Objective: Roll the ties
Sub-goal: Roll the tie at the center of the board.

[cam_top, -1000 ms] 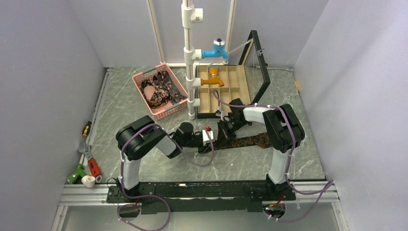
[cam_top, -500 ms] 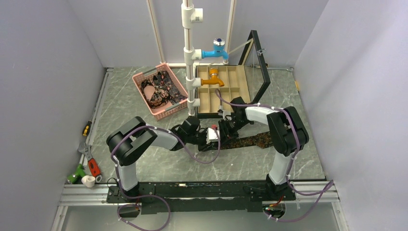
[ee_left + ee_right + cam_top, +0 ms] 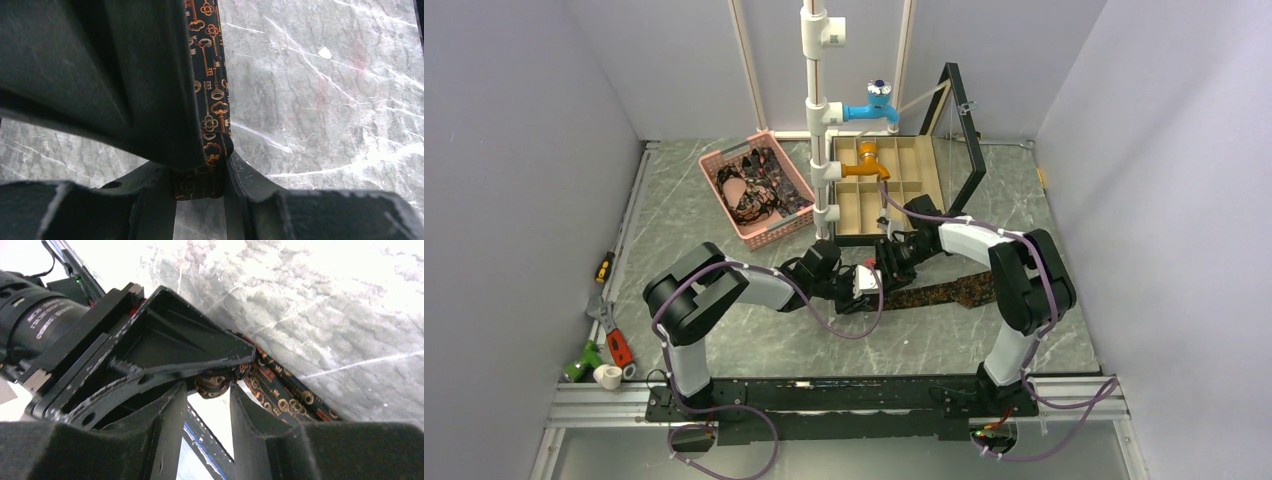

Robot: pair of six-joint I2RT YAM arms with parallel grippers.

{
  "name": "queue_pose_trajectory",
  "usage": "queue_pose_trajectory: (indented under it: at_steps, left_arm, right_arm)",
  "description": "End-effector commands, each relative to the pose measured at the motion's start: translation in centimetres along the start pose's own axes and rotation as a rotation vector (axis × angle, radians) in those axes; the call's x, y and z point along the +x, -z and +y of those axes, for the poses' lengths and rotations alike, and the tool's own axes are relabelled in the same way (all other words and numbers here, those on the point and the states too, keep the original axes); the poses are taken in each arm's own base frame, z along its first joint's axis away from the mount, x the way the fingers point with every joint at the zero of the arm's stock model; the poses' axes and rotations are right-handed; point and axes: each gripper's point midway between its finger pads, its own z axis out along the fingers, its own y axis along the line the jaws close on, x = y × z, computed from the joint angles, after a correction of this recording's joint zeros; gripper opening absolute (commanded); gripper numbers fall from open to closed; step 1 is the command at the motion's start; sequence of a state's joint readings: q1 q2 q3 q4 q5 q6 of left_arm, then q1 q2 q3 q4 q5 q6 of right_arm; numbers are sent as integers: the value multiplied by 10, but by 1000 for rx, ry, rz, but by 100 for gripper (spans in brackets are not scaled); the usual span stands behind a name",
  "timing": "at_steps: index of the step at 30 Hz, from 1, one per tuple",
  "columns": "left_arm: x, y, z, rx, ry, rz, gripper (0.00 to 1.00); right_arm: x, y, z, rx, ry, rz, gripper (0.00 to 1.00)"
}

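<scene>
Top view evenly lit from above, soft faint shadows, sharp throughout, right wrist view glaring, counter [image 3: 325,315] blown white along the top, near fingers [image 3: 160,440] dark and blurred, tie [image 3: 210,100] pattern crisp in left wrist view

The right gripper's [image 3: 206,395] two dark fingers [image 3: 162,432] stood apart. Just past their tips, the rolled end of a dark fabric necktie with a gold key pattern [image 3: 280,392] sat under the left gripper's [image 3: 220,371] black triangular fingers [image 3: 190,347]. Its strip lay along the grey marbled tabletop [image 3: 325,315].
</scene>
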State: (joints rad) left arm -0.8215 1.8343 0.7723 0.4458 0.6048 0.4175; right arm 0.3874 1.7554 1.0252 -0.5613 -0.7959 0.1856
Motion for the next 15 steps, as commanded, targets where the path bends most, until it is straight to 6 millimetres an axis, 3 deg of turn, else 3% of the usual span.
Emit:
queue_pose_trajectory:
  at_steps: [1,4,7,9,13,15]
  left_arm:
    - [87,20,-38,55,178,294,24]
    - [88,20,-39,55,180,296,25]
    - [88,20,-39,54,179,294,26]
    - [86,19,-39,52,188,285,29]
    - [71,20,-36,44,191,183,59]
    - [62,20,-35,35,177,127,67]
  right_arm:
    - [-3,-15,0,-27,-13,2,38]
    - [2,-20,-5,-17,-13,18,28]
    - [9,-22,-18,34,-8,41,2]
    - [14,-22,-30,88,0,64,0]
    - [26,-19,-52,188,10,107,0]
    - [30,-19,-62,232,9,121,0]
